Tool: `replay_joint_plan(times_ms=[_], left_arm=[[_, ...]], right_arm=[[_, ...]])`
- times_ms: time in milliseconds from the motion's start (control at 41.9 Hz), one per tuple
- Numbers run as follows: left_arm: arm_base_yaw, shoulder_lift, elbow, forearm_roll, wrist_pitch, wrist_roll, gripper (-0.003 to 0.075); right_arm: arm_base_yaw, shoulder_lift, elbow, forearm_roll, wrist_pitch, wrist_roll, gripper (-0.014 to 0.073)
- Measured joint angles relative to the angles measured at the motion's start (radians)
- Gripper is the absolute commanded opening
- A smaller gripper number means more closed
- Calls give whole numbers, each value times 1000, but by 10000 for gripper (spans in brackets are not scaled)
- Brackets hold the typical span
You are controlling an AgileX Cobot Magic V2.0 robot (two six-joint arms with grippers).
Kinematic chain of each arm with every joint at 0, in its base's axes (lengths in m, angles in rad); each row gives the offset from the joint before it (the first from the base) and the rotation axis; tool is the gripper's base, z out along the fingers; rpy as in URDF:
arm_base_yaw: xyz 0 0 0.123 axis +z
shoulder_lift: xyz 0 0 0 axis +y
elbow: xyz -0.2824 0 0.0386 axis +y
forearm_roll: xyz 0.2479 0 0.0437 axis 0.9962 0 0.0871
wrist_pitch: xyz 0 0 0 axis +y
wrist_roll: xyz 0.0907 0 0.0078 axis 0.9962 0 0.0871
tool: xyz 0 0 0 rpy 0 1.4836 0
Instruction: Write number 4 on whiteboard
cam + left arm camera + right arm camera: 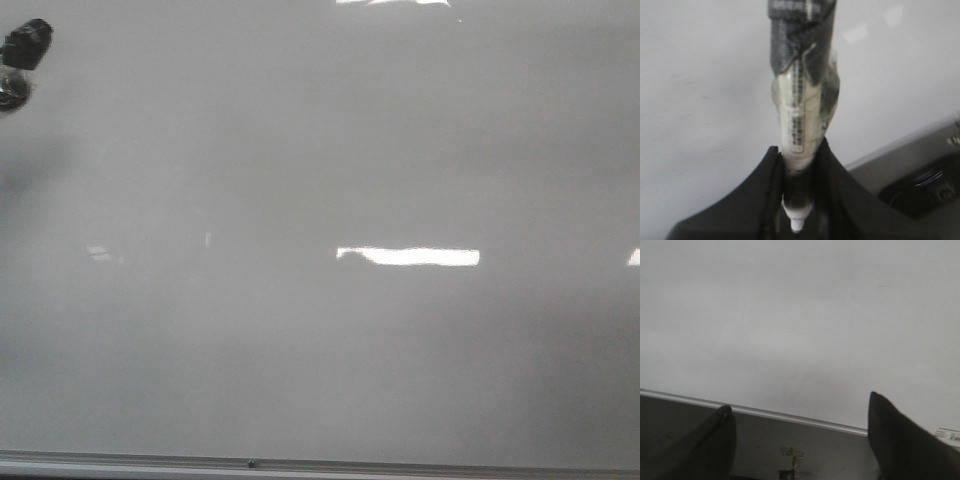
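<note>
Front view: whiteboard (320,330) is filling the frame, its metal edge strip (300,463) running along the near side; no drawn 4 is showing on it. A dark arm part (22,60) is showing at the board's far left corner.

Left wrist view: left fingers (798,200) are clamping a marker (801,115), tip showing between them, over the whiteboard (700,100).

Right wrist view: right fingers (800,440) are standing spread apart, holding nothing, above the strip (790,416).

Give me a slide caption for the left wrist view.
Left gripper clamps a tape-wrapped marker above the glossy white-grey whiteboard.
</note>
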Motion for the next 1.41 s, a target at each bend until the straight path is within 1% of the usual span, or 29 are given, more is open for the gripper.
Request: replay_joint_plan(times_ms=[72,119,215,334,429,477,596,740,930,1073,1217,1312,1407], left_arm=[[-38,-2,-37,-68,106,108,-11],[-57,-2,-62,-103,151,167,-11],[-113,-2,-109,-184,240,275,-11],[-196,-2,-155,-206,277,345,-11],[-269,-2,-173,-208,284,370,-11],[-307,-2,-175,-208,284,375,-11],[-395,0,-179,-206,284,381,-11],[-481,11,-179,-204,276,382,-11],[-539,21,-179,-203,270,384,-11],[-545,21,-179,-203,268,387,-11],[-545,21,-179,-200,267,387,-11],[-545,21,-179,-200,265,387,-11],[-545,21,-179,-200,265,387,-11]], right_arm=[[0,22,-27,69,26,-89,569],[0,38,-38,128,42,-159,569],[14,63,-53,236,72,-338,569],[74,96,-71,339,113,-555,569],[147,123,-92,369,128,-669,569],[193,138,-105,377,134,-704,569],[316,176,-140,378,137,-757,569],[431,234,-187,378,139,-785,569],[544,331,-261,374,143,-787,563],[618,412,-312,363,143,-787,506],[661,479,-355,357,143,-787,449],[664,497,-363,356,139,-787,385],[664,500,-363,355,133,-787,300]])
